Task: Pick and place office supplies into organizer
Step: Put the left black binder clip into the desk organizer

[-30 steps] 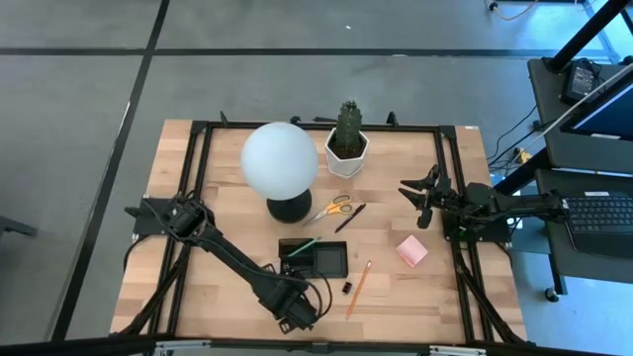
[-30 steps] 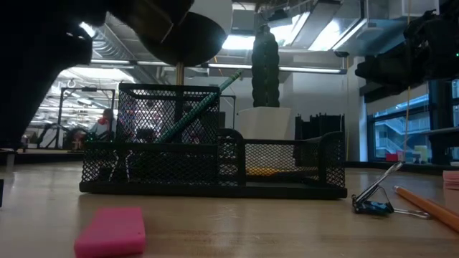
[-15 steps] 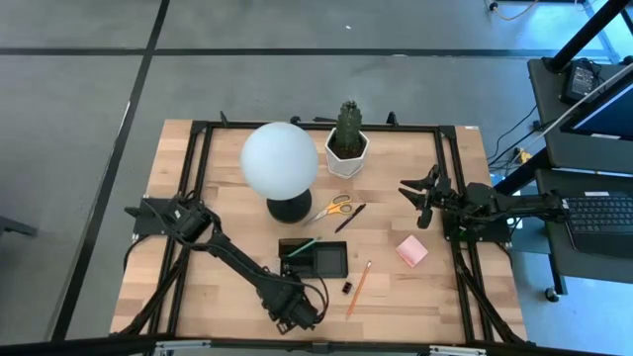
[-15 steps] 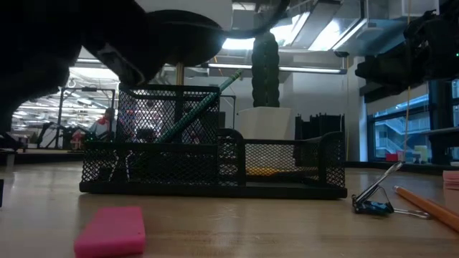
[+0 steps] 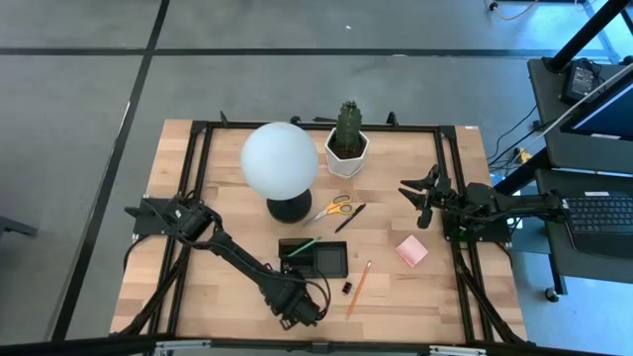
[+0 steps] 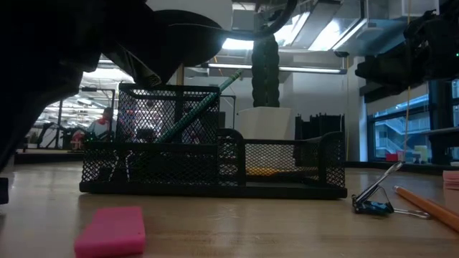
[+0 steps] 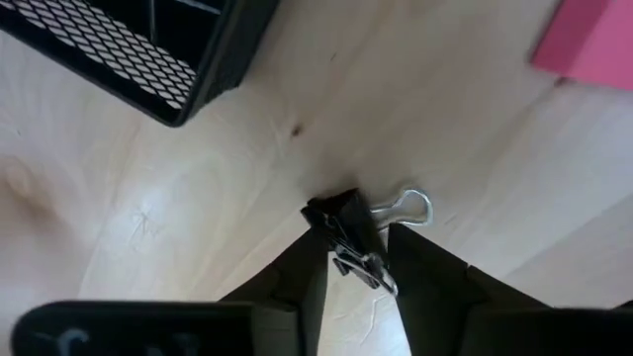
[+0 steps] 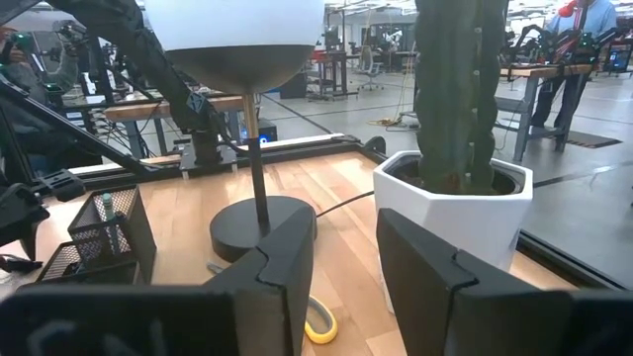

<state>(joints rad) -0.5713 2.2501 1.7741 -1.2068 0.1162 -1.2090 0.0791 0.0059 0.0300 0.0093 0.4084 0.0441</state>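
Closing on a black binder clip point(image 7: 346, 229) with looped wire handles, our left gripper point(image 7: 358, 259) hovers over pale wood beside the mesh organizer point(image 7: 138, 49), right gripper point(image 8: 344, 259) parted.

black mesh organizer point(image 6: 215, 161), pink eraser point(image 6: 111, 231), white lamp globe point(image 5: 280, 159), yellow-handled scissors point(image 5: 333, 208)

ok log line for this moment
left hand | closing on small black metal binder clip | beside black mesh organizer | right hand idle, open
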